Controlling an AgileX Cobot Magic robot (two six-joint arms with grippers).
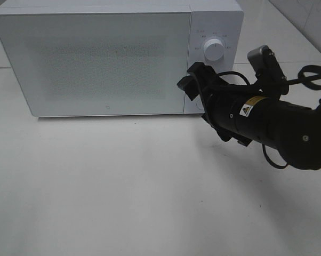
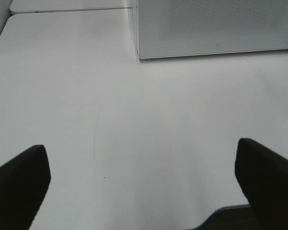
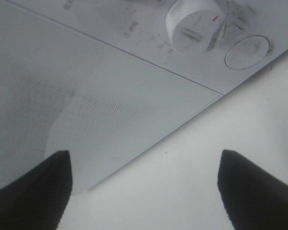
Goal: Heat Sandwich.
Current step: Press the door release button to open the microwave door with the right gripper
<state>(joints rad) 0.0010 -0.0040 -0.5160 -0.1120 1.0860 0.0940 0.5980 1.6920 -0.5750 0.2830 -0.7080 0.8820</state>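
Note:
The sandwich is out of view. The white microwave (image 1: 96, 58) stands at the back of the table with its door (image 3: 86, 96) shut. My right gripper (image 1: 191, 79) hovers open and empty close in front of the door's lower right corner, beside the control panel. In the right wrist view, both dark fingers of the right gripper (image 3: 144, 187) frame the door's edge and the table. A faint pale round shape shows behind the door's mesh; I cannot tell what it is. My left gripper (image 2: 144, 177) is open over bare table, short of the microwave (image 2: 216, 28).
The control panel carries a white knob (image 1: 213, 50) and, below it, a round button (image 3: 247, 51). The right arm (image 1: 272, 125) reaches in from the right edge. The white table (image 1: 123, 186) extends in front of the microwave.

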